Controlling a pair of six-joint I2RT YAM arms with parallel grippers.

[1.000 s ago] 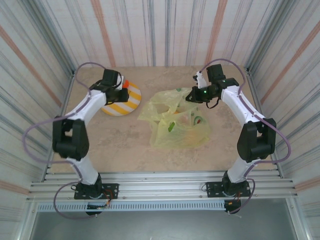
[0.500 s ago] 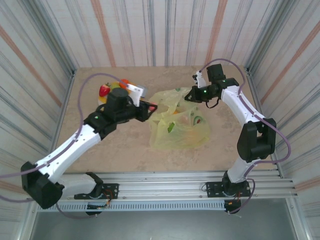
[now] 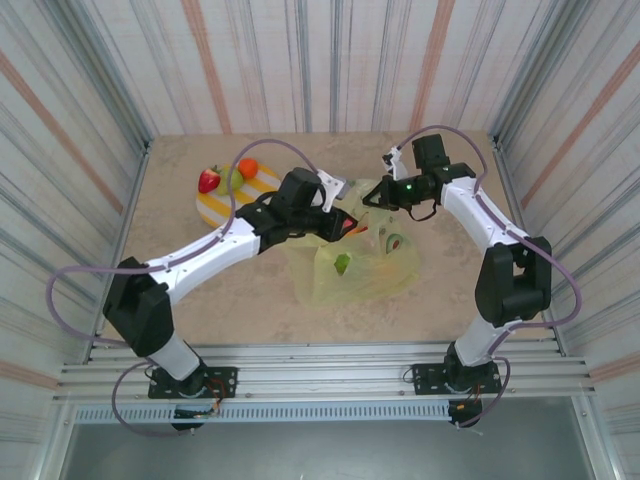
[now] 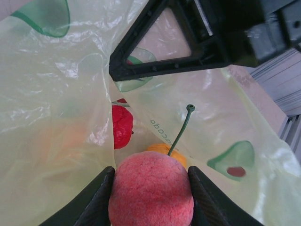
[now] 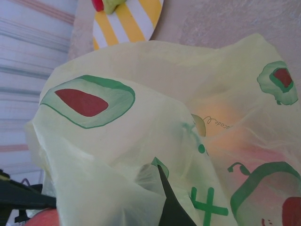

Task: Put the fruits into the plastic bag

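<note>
Left wrist view shows the left fingers (image 4: 94,205) clamped on a pink round fruit (image 4: 150,188) at the mouth of the plastic bag (image 4: 56,117), which lies right of the middle of the bench (image 3: 200,290), with a red fruit (image 4: 121,126) and an orange one (image 4: 162,149) already inside. On the striped plate (image 3: 212,205) by the far left corner, 3 fruits are left: strawberry (image 3: 208,181), green piece (image 3: 228,178), orange ball (image 3: 248,168). Crinkled film hides any further pieces within, and the right fingers (image 5: 171,209) are pinched tight on the bag's rim.
</note>
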